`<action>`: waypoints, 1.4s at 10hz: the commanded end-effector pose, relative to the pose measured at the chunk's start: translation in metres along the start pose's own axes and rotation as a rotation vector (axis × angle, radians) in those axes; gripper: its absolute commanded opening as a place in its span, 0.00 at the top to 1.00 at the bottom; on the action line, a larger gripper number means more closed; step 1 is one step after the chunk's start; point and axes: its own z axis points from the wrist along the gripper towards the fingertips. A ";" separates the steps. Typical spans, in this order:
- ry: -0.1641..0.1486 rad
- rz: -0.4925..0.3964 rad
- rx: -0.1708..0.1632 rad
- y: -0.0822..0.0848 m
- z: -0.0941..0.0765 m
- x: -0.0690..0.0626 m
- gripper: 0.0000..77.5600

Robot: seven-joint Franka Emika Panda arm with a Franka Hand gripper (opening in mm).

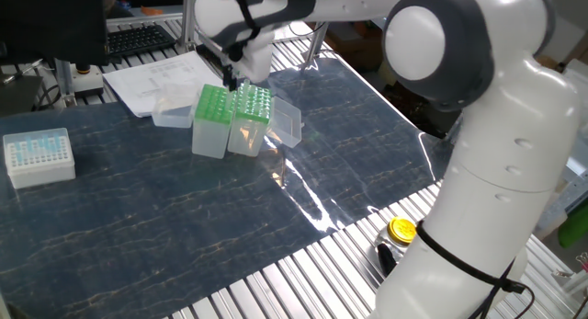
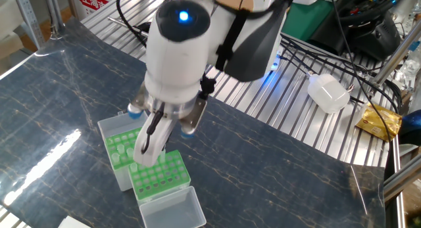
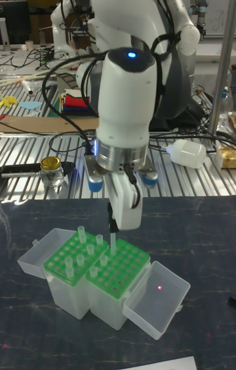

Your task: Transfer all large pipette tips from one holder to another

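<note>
Tall fixed view: the gripper (image 3: 113,222) hangs above the two green racks (image 3: 98,264), jaws pinched on one large pipette tip (image 3: 112,240) (others stand in the rack at nine o'clock). Next, I judge: lift it up out of its hole.

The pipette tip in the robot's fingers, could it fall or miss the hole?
Maybe. The gripper holds one thin pipette tip over the green racks, and it could slip. The holes are small, so it may miss. Lowering crooked might also bump the tips standing in the neighbouring rack.
</note>
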 end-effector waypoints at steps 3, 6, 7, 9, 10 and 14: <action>-0.002 0.014 0.000 0.007 -0.032 0.004 0.99; 0.001 0.006 -0.001 0.010 -0.045 0.004 0.99; 0.002 0.005 -0.001 0.011 -0.051 0.005 0.99; 0.015 0.000 -0.001 0.012 -0.064 0.005 0.99; 0.018 -0.011 -0.002 0.010 -0.068 0.003 0.99; 0.046 -0.068 -0.009 0.004 -0.085 -0.004 0.99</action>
